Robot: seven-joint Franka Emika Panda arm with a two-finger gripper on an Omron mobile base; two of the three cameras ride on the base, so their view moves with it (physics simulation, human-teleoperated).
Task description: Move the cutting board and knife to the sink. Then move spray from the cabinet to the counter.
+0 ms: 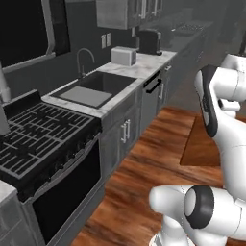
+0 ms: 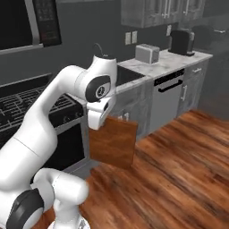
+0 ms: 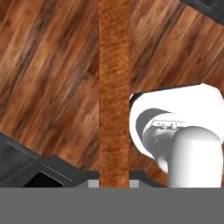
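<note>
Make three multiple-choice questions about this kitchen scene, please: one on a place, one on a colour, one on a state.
1. Where is the cutting board?
A. in the sink
B. hanging from the gripper above the floor
C. on the stove

2. What colour is the toaster?
A. red
B. light grey
C. green

3. How is the gripper?
A. shut on the cutting board
B. open and free
C. shut on the faucet

Answers:
1 B: the board hangs on edge under the hand, over the wooden floor.
2 B: it stands pale on the counter.
3 A: the board rises from between the fingers in the hand view.
</note>
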